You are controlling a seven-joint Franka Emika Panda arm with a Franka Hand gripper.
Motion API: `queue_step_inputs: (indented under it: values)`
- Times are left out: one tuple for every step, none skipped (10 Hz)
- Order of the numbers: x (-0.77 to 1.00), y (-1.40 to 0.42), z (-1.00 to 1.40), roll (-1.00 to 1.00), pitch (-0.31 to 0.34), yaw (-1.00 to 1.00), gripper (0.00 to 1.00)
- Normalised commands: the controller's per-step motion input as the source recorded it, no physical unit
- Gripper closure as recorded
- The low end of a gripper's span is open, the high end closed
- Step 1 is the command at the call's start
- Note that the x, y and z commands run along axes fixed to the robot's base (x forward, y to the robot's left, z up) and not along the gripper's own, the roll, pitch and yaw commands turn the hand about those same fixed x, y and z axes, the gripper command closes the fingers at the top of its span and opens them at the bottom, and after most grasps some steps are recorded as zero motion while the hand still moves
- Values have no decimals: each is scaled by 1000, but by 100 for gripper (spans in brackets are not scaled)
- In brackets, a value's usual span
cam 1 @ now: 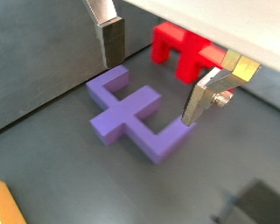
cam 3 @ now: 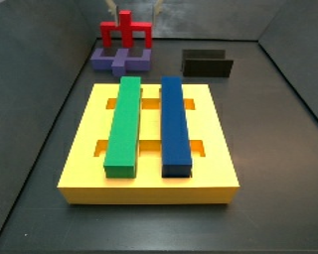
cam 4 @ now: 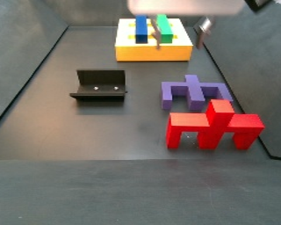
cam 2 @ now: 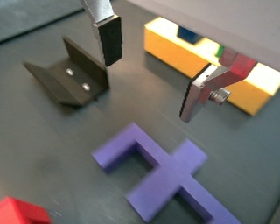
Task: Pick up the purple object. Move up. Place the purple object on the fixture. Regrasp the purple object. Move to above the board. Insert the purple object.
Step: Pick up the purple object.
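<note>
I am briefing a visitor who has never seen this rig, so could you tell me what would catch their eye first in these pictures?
Probably the yellow board, nearest in a side view, carrying a green bar and a blue bar side by side. Beyond it lie the purple object flat on the dark floor, a red pronged piece standing close beside it, and the black fixture apart. In both wrist views the claw hangs open above the purple object, holding nothing.

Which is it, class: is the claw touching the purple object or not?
Apart. In a wrist view the claw hangs open above the floor, and bare floor separates its fingers from the purple object.
</note>
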Motion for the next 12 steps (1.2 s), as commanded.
queue_step_inputs:
  values:
    - [-529,-200,-926,0,-116,0,0]
    - [-346,-177,-986,0,-64,-14,0]
    - [-157,-3,-1000,-20,-44,-140,0]
    - [0,0,-957,0,27,-251,0]
    - [0,0,-851,0,64,-274,0]
    - [-40,-109,-883,0,0,-106,0]
    - [-80,-46,-851,0,0,0,0]
    - [-117,-69,-760,31,0,66,0]
    - [-63,-26,-660,61,0,46,0]
    - [-111,0,-563,103,0,0,0]
    - [-40,-6,-497,206,26,0,0]
    - [0,0,-471,279,66,0,0]
